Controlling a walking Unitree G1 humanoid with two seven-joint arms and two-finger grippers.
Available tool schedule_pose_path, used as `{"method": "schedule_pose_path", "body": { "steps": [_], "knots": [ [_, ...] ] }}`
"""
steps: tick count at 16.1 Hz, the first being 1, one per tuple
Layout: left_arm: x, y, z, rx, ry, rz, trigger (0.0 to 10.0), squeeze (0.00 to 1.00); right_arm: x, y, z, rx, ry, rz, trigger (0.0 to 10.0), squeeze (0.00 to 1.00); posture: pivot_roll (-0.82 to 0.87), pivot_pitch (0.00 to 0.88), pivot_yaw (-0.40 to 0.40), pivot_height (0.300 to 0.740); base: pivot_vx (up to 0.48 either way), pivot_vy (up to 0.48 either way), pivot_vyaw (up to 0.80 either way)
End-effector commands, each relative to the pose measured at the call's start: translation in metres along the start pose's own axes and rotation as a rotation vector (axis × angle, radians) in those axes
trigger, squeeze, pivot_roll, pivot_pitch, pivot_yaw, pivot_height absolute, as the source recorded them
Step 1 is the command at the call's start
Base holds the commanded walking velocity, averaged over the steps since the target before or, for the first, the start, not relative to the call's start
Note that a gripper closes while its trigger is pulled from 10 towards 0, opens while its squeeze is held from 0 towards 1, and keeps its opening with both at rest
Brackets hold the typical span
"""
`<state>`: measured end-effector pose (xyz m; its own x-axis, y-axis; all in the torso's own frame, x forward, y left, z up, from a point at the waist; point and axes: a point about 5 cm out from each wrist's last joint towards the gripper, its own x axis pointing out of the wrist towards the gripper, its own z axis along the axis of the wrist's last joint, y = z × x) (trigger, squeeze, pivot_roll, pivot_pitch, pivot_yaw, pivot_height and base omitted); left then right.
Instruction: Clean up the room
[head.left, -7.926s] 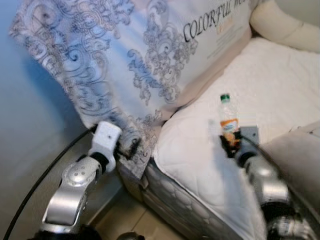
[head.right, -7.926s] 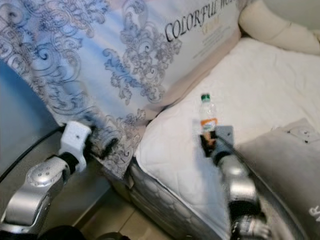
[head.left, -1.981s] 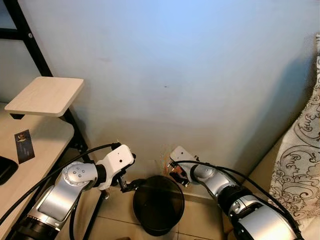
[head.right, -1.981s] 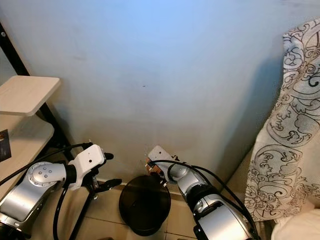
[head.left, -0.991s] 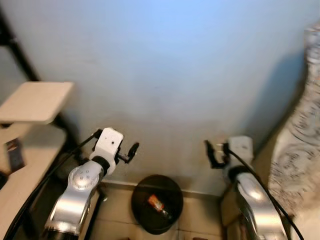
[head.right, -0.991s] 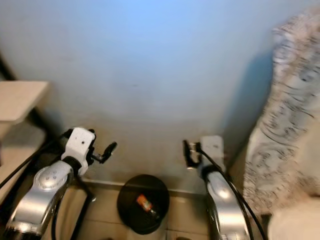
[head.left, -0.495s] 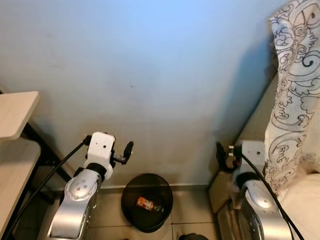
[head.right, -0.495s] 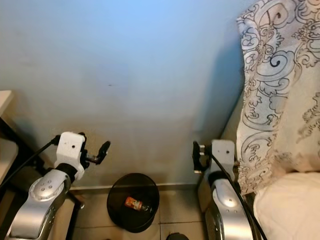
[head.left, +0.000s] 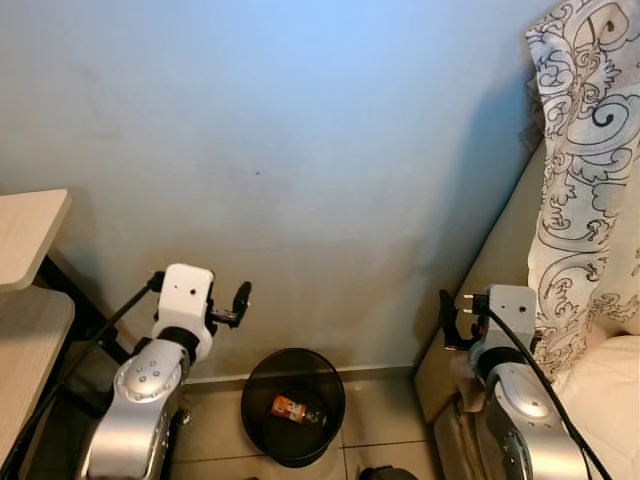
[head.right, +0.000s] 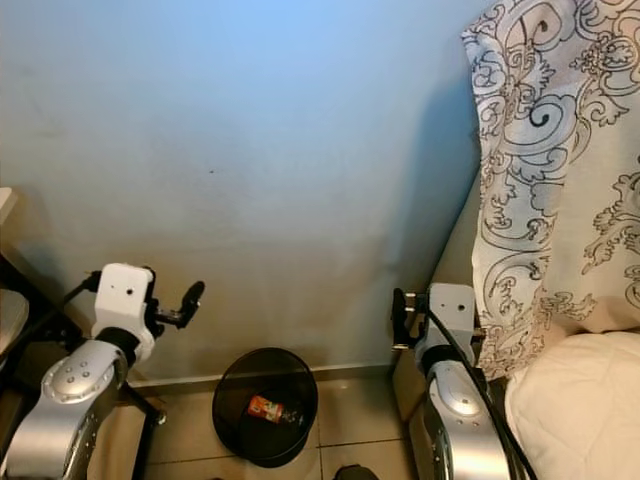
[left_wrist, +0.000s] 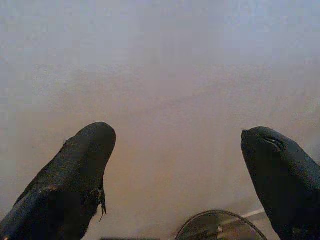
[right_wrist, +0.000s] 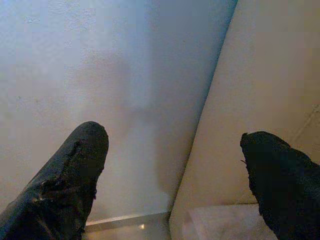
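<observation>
A small bottle with an orange label (head.left: 291, 408) lies on its side inside a black round waste bin (head.left: 262, 375) on the tiled floor by the pale blue wall. My left gripper (head.left: 238, 305) hangs raised above and left of the bin, open and empty, its fingertips (left_wrist: 92, 145) wide apart before the wall. To the right of the bin my right gripper (head.left: 448, 318) is held up near the bed's beige side panel, also open with nothing in it, one fingertip (right_wrist: 87, 145) in front of the wall.
A patterned bedcover (head.left: 585, 150) hangs down at the right above a white mattress corner (head.right: 575, 400). A light wooden shelf (head.left: 25, 235) on a black frame stands at the left. Beige floor tiles (head.left: 375, 420) lie around the bin.
The view has swung slightly right and settled; more of the bed shows. Both grippers are now open and raised, and the bottle rests in the bin.
</observation>
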<state>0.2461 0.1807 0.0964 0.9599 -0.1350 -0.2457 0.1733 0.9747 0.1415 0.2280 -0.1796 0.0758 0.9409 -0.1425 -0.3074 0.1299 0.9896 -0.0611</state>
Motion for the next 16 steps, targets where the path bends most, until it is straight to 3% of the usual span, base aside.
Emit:
{"method": "schedule_pose_path", "body": {
  "steps": [1, 6, 11, 16],
  "knots": [
    [0.000, 0.001, 0.000, -0.007, 0.011, 0.004, 10.0, 0.00, -0.001, 0.000, 0.005, 0.006, -0.011, -0.011, 10.0, 1.00, -0.08, 0.000, 0.068, 0.740, 0.000, 0.000, -0.61],
    [0.001, -0.001, 0.000, 0.006, 0.018, 0.011, 10.0, 0.00, 0.002, 0.005, 0.006, 0.007, 0.004, 0.011, 10.0, 1.00, -0.05, 0.000, 0.032, 0.740, 0.000, 0.000, -0.61],
    [-0.002, 0.007, -0.001, 0.011, 0.021, 0.044, 10.0, 0.00, 0.007, 0.015, 0.005, 0.008, 0.025, 0.052, 10.0, 1.00, -0.03, 0.000, 0.010, 0.740, 0.000, 0.000, -0.61],
    [0.001, 0.004, 0.000, 0.022, 0.020, 0.019, 10.0, 0.00, 0.008, 0.013, 0.007, 0.001, 0.027, 0.047, 10.0, 1.00, -0.04, 0.000, 0.010, 0.740, 0.000, 0.000, -0.61]
  ]
}}
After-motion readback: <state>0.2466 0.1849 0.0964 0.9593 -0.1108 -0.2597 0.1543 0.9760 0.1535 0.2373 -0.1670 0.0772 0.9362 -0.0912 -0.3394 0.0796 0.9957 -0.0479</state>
